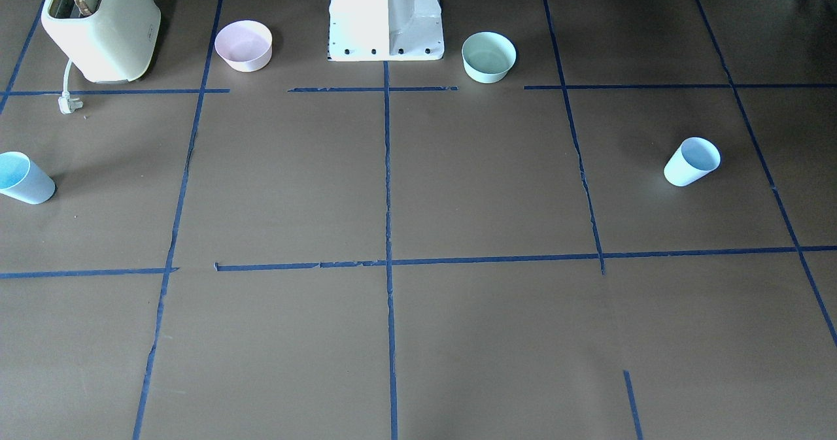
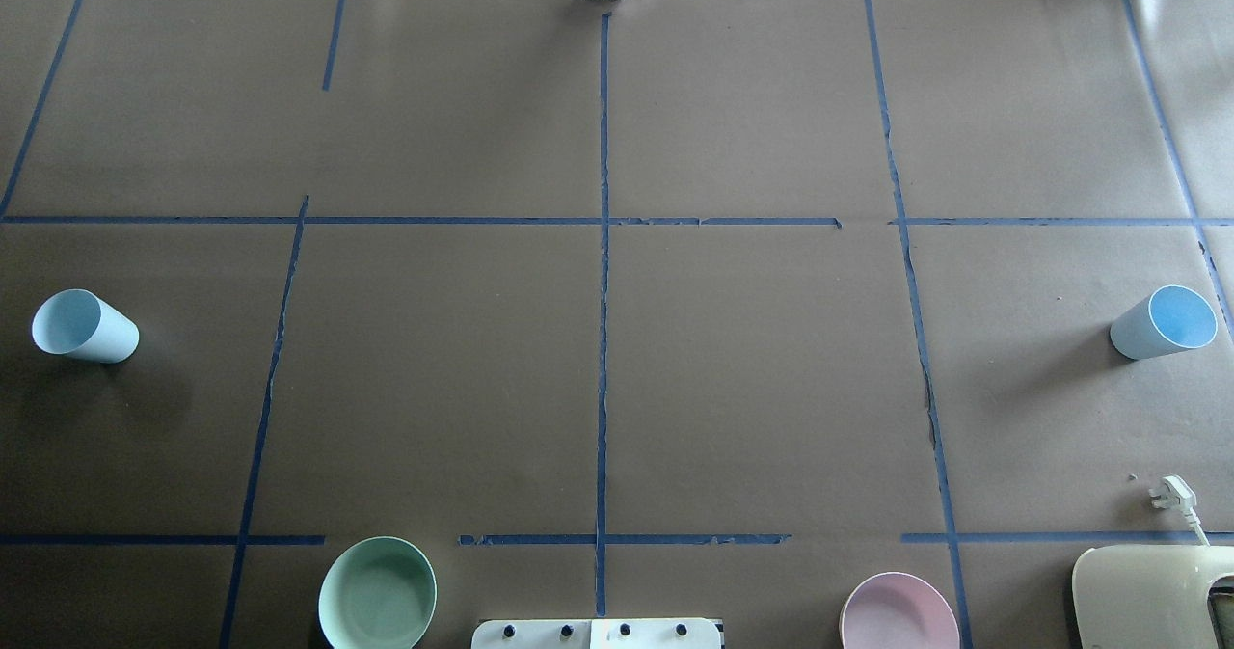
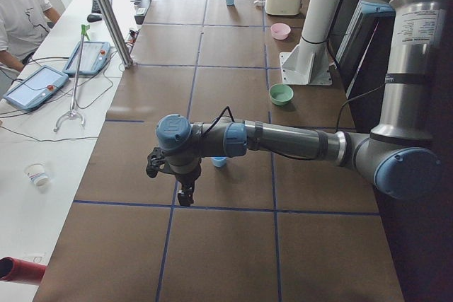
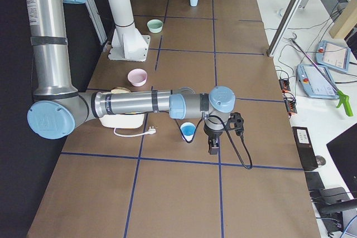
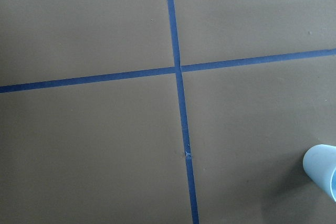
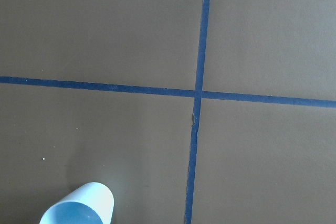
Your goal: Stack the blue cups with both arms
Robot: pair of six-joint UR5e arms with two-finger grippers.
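Two pale blue cups stand upright on the brown table. One cup (image 2: 85, 327) is at the robot's left end, also in the front view (image 1: 692, 161) and the left wrist view (image 5: 321, 163). The other cup (image 2: 1162, 322) is at the right end, also in the front view (image 1: 25, 178) and the right wrist view (image 6: 79, 208). The left gripper (image 3: 185, 196) hangs above the table just beside its cup (image 3: 219, 162). The right gripper (image 4: 213, 146) hangs beside its cup (image 4: 188, 131). I cannot tell whether either gripper is open or shut.
A mint-green bowl (image 2: 377, 593) and a pink bowl (image 2: 898, 614) sit either side of the white pedestal (image 1: 386, 18). A cream toaster (image 1: 98, 25) with a loose plug (image 2: 1171, 493) stands at the right end. An operator (image 3: 21, 15) sits at the side bench.
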